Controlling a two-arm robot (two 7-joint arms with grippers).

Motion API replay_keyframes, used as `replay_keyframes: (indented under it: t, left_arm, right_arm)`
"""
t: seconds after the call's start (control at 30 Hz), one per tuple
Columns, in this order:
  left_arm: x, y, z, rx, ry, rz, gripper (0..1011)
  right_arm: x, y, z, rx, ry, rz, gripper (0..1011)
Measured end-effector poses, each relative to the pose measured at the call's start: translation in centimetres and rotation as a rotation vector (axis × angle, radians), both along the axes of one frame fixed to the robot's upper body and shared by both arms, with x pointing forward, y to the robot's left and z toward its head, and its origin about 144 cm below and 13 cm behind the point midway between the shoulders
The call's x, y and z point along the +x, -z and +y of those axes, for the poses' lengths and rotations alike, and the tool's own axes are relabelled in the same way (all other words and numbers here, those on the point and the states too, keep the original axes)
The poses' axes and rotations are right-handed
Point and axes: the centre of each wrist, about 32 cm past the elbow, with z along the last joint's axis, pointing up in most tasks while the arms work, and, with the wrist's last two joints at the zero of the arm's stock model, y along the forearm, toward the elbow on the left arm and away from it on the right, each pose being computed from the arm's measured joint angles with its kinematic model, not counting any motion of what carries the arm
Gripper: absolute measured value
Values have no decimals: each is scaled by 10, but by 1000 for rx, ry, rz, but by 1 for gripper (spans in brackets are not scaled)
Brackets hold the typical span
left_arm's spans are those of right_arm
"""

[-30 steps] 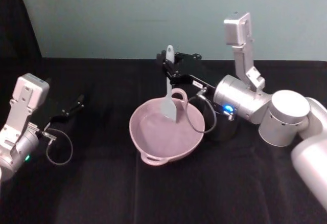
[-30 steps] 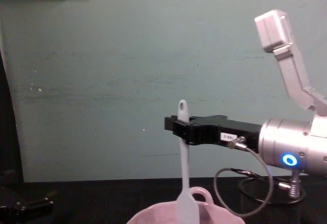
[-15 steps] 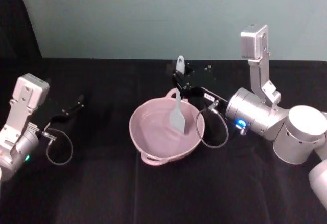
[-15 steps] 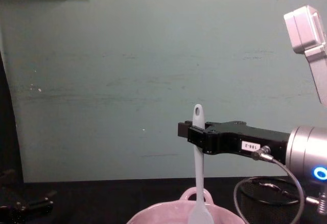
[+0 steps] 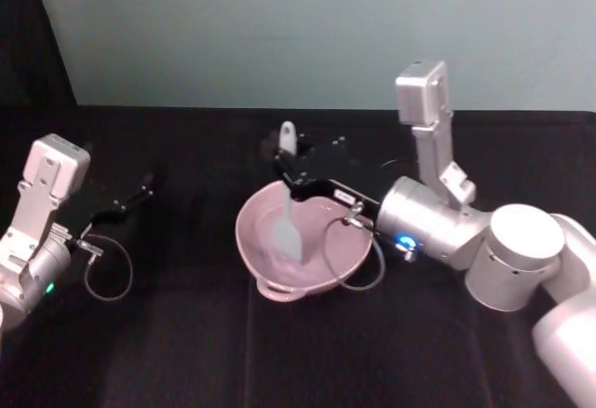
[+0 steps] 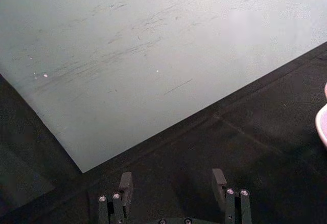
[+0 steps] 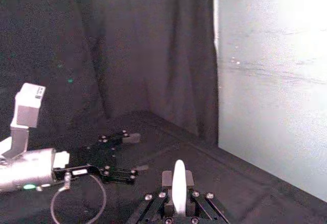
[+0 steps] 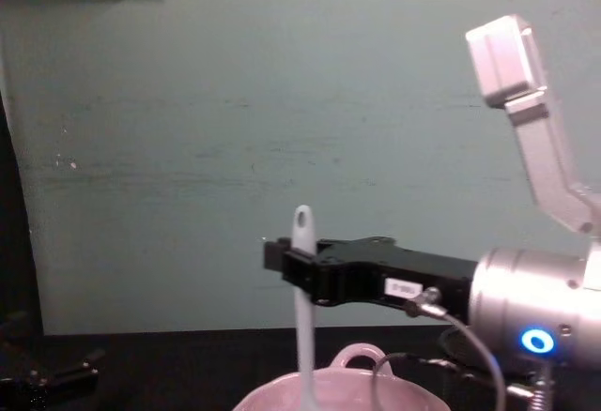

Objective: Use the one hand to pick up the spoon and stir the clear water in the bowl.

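Observation:
The pale pink bowl (image 5: 259, 250) sits mid-table, its loop handle (image 8: 359, 354) showing in the chest view. My right gripper (image 5: 291, 173) reaches over the bowl's far rim and is shut on the white spoon (image 5: 286, 205). The spoon stands upright, its holed handle tip (image 8: 302, 220) above the jaws and its flat blade (image 5: 286, 237) down inside the bowl at the left part. The clear water is too faint to make out. In the right wrist view the spoon handle (image 7: 178, 186) rises between the fingers. My left gripper (image 5: 133, 194) rests open on the cloth far left, its fingertips (image 6: 125, 181) wide apart.
The black cloth table (image 5: 186, 352) spreads around the bowl, with open room in front and to the left. A grey cable loop (image 5: 352, 264) hangs from the right wrist over the bowl's right rim. The teal wall (image 5: 279, 26) stands behind.
My right gripper has swung the spoon from the bowl's right side across to its left side, after going right half a second before. The left arm has stayed still.

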Motion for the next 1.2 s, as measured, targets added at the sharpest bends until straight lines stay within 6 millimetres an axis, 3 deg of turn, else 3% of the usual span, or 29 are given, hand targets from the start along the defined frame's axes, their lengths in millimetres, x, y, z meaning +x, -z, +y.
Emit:
replay_keyframes:
  t: [0.2, 0.53, 0.87, 1.2]
  left_arm:
    - [0, 0, 0, 0, 0, 0, 1011]
    - [0, 0, 0, 0, 0, 0, 1011]
    - [0, 0, 0, 0, 0, 0, 1011]
    - [0, 0, 0, 0, 0, 0, 1011]
  right_arm:
    - [9, 3, 15, 3, -25, 7, 120]
    - [30, 2, 21, 6, -6, 8, 120]
    - [43, -3, 6, 17, 58, 3, 120]
    - [37, -4, -17, 10, 104, 4, 120]
